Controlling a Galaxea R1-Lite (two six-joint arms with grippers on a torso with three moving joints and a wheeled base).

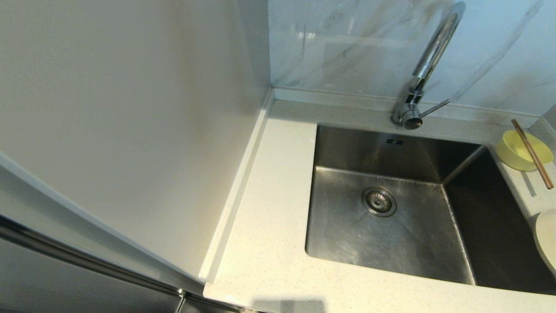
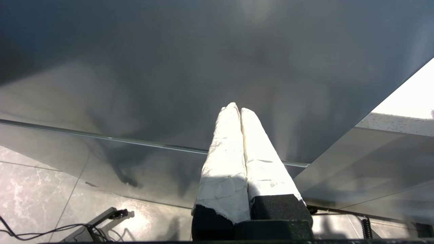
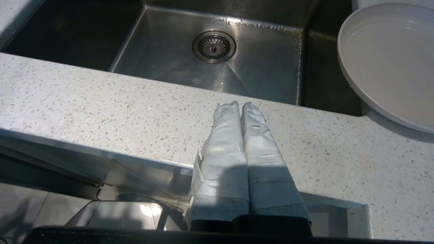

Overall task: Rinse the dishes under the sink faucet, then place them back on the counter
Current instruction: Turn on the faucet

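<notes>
The steel sink [image 1: 347,226] lies empty, its round drain [image 1: 379,201] showing, below the chrome faucet [image 1: 430,56]. On the counter [image 1: 269,226] to its right stand the pale-yellow bowl [image 1: 519,152] with the brown chopstick [image 1: 532,153] resting across it, and nearer me the cream plate [image 1: 547,243], cut off by the head view's edge. The plate [image 3: 390,64] overhangs the sink's corner in the right wrist view. My right gripper [image 3: 240,105] is shut and empty, low over the counter's front edge. My left gripper [image 2: 236,109] is shut and empty, facing a grey cabinet panel. Neither arm shows in the head view.
A tall cream side panel [image 1: 130,108] walls off the counter's left. The grey-veined marble wall [image 1: 347,43] rises behind the faucet. Cables [image 2: 51,230] lie on the floor below the left gripper.
</notes>
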